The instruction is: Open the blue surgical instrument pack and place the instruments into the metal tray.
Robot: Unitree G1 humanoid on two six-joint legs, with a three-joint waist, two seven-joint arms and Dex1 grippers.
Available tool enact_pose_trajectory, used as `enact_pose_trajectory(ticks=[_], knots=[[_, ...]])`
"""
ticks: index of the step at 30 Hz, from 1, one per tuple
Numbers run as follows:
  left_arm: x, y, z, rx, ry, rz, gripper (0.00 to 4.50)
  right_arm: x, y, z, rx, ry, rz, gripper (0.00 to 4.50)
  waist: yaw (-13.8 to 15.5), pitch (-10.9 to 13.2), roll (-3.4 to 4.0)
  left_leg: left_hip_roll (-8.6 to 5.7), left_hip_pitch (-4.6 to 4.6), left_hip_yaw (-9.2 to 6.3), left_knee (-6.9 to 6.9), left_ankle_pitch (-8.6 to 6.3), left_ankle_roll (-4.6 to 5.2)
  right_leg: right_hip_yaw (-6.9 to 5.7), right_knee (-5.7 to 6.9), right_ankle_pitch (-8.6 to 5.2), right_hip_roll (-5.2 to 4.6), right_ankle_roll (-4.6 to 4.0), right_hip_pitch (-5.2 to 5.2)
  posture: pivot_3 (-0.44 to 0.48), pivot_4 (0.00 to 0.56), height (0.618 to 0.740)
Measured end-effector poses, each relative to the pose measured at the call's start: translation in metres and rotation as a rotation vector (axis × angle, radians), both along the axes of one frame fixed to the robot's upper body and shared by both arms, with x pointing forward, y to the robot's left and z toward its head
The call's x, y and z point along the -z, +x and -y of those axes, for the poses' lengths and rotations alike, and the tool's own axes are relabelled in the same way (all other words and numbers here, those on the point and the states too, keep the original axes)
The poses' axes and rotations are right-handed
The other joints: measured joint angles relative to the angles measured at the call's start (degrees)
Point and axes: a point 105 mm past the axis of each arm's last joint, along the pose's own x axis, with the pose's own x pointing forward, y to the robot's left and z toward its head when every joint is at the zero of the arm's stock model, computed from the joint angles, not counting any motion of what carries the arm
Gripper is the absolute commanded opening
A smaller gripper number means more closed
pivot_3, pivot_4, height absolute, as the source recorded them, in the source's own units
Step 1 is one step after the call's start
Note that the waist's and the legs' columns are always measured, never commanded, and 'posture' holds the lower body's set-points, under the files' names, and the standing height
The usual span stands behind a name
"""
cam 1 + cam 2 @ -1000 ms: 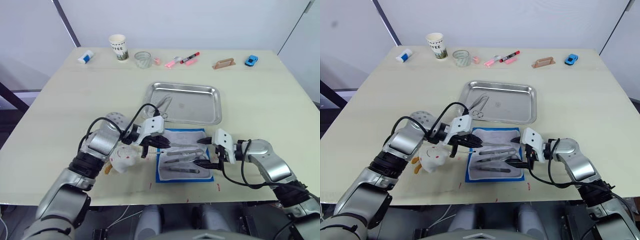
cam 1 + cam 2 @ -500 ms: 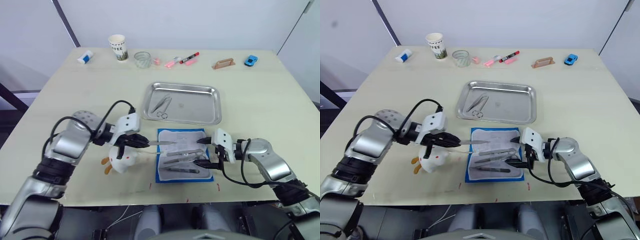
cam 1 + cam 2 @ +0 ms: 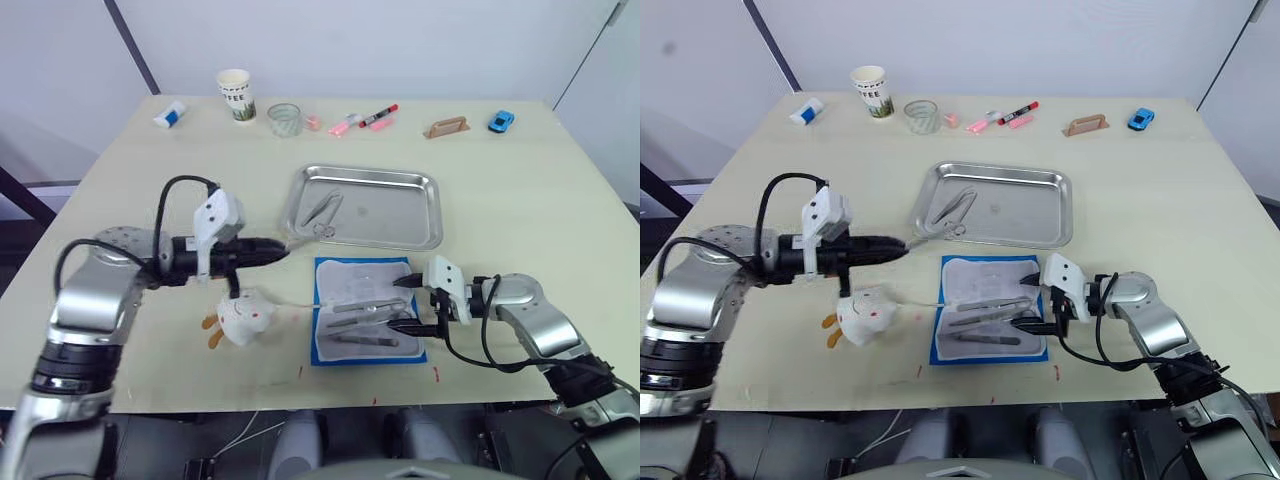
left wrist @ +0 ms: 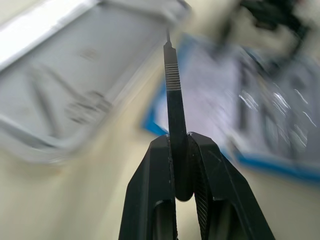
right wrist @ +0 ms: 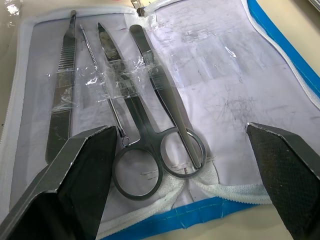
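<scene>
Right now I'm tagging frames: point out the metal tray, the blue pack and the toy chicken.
metal tray (image 3: 432, 212): left eye view, right rim.
blue pack (image 3: 322, 354): left eye view, lower-left blue border.
toy chicken (image 3: 243, 317): left eye view, white body.

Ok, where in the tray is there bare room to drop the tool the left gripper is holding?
The metal tray is bare across its middle and right side, up to the rim nearest the right gripper. Its left part is crowded by the ring-handled forceps. The left gripper holds a slender tool just outside the tray's left near corner.
</scene>
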Motion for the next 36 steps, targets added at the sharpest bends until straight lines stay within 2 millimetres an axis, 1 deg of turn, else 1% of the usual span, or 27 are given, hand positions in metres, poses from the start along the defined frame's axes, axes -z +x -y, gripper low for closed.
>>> enact_pose_trajectory(ticks=[4, 5, 7, 10, 13, 18, 22, 24, 27, 30, 33, 36], knots=[[-0.007, 0.017, 0.027, -0.151, -0.12, 0.018, 0.07, -0.001, 0.001, 0.001, -0.001, 0.0, 0.002, 4.5, 0.09, -0.01, -0.04, -0.02, -0.01, -0.02, 0.02, 0.0, 0.0, 0.0, 0.0, 0.01, -0.01, 0.01, 0.01, 0.0, 0.15, 0.74], [-0.009, 0.022, 0.038, -0.188, -0.149, 0.016, 0.07, -0.001, 0.001, 0.001, 0.0, 0.0, 0.0, 4.5, 0.13, -0.05, -0.09, -0.02, -0.01, -0.03, 0.02, 0.0, 0.0, 0.01, 0.0, 0.02, -0.01, 0.02, 0.02, 0.0, 0.15, 0.74], [-0.01, 0.033, 0.051, -0.268, -0.189, 0.004, 0.07, -0.001, 0.0, 0.002, 0.001, 0.002, 0.001, 4.5, 0.23, -0.05, -0.09, -0.04, -0.01, -0.02, 0.02, 0.0, 0.0, 0.02, 0.01, 0.02, -0.01, 0.02, 0.03, 0.0, 0.15, 0.74], [-0.008, 0.051, 0.071, -0.409, -0.214, -0.042, 0.07, 0.0, -0.001, 0.002, 0.004, 0.005, -0.001, 4.5, 0.45, -0.05, -0.1, -0.07, -0.03, -0.04, 0.03, 0.0, 0.0, 0.03, -0.01, 0.03, -0.01, 0.03, 0.02, 0.0, 0.15, 0.74], [-0.003, 0.063, 0.082, -0.515, -0.2, -0.054, 0.07, 0.0, -0.002, 0.001, 0.003, 0.01, 0.0, 4.5, 0.37, -0.04, -0.07, -0.08, -0.01, -0.03, 0.0, 0.01, -0.02, 0.08, -0.01, 0.03, 0.0, 0.02, 0.01, 0.0, 0.15, 0.74], [0.016, 0.076, 0.085, -0.644, -0.155, -0.102, 0.07, 0.0, -0.002, 0.003, 0.011, 0.009, 0.003, 4.5, 0.53, -0.03, -0.05, -0.1, -0.02, -0.04, 0.01, 0.02, -0.04, 0.05, -0.01, 0.03, -0.02, 0.02, 0.01, 0.0, 0.15, 0.74], [0.029, 0.081, 0.093, -0.68, -0.12, -0.12, 0.07, 0.001, -0.003, 0.004, 0.014, 0.007, 0.0, 4.5, 0.56, -0.03, -0.06, -0.12, -0.02, -0.04, 0.01, 0.04, -0.07, 0.05, -0.02, 0.03, -0.03, 0.02, 0.02, 0.0, 0.15, 0.74], [0.032, 0.084, 0.098, -0.684, -0.112, -0.126, 0.07, 0.001, -0.003, 0.004, 0.014, 0.007, -0.001, 4.5, 0.56, -0.02, -0.06, -0.12, -0.03, -0.05, 0.01, 0.06, -0.11, 0.04, -0.02, 0.03, -0.03, 0.02, 0.01, 0.0, 0.15, 0.74], [0.03, 0.09, 0.108, -0.7, -0.126, -0.13, 0.07, 0.001, -0.003, 0.004, 0.015, 0.005, -0.002, 4.5, 0.59, -0.02, -0.06, -0.13, -0.04, -0.05, 0.01, 0.06, -0.1, 0.04, -0.03, 0.03, -0.03, 0.02, 0.02, 0.0, 0.15, 0.74], [0.032, 0.092, 0.114, -0.705, -0.127, -0.141, 0.07, 0.001, -0.004, 0.003, 0.014, 0.006, -0.001, 4.5, 0.56, -0.02, -0.05, -0.14, -0.03, -0.05, 0.0, 0.06, -0.1, 0.05, -0.03, 0.03, -0.03, 0.02, 0.01, 0.0, 0.15, 0.74], [0.038, 0.092, 0.115, -0.715, -0.115, -0.16, 0.07, 0.001, -0.004, 0.003, 0.013, 0.006, -0.001, 4.5, 0.56, -0.02, -0.05, -0.14, -0.03, -0.05, 0.0, 0.06, -0.11, 0.05, -0.03, 0.03, -0.03, 0.02, 0.01, 0.0, 0.15, 0.74], [0.045, 0.094, 0.111, -0.746, -0.088, -0.168, 0.07, 0.001, -0.004, 0.003, 0.013, 0.006, -0.001, 4.5, 0.56, -0.02, -0.05, -0.14, -0.03, -0.06, 0.0, 0.06, -0.11, 0.04, -0.03, 0.03, -0.03, 0.02, 0.01, 0.0, 0.15, 0.74]])
